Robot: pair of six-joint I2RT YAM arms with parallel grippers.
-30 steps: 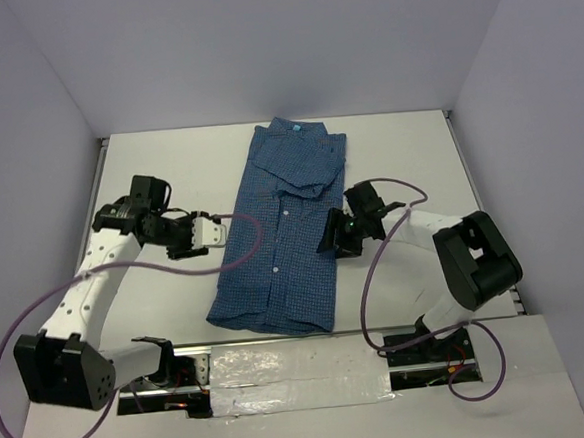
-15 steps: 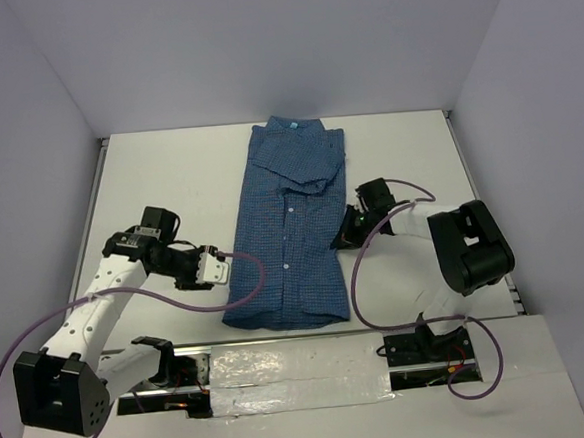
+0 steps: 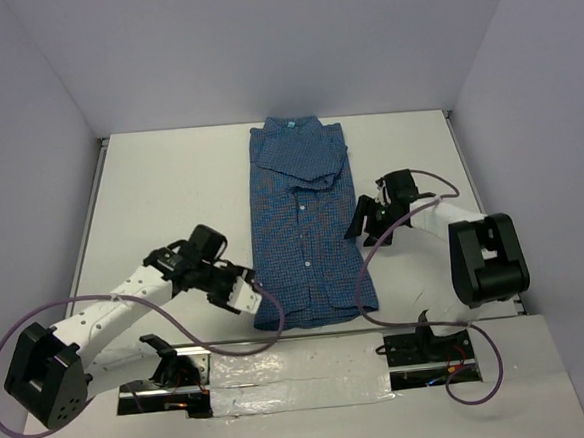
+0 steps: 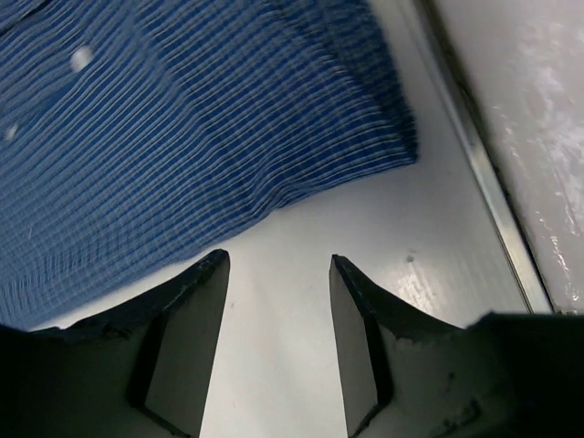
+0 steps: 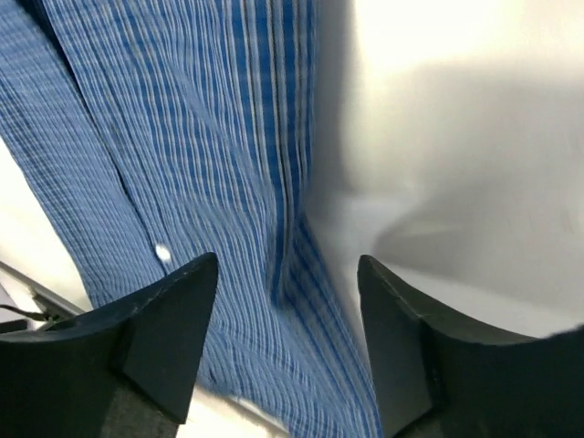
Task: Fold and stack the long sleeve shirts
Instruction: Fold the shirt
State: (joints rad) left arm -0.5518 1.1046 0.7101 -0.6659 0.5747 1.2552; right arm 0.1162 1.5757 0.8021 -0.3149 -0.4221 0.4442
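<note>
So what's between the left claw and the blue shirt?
Only bare white table: the left wrist view shows the open left gripper just short of the shirt.

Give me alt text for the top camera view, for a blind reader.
A blue checked shirt, folded into a narrow strip with its collar at the far end, lies on a white table. The open left gripper is at its near left corner, the open right gripper beside its right edge.

Overhead camera looks down from behind; both wrist cameras (close, low) share its shirt [image 3: 303, 228] edges
</note>
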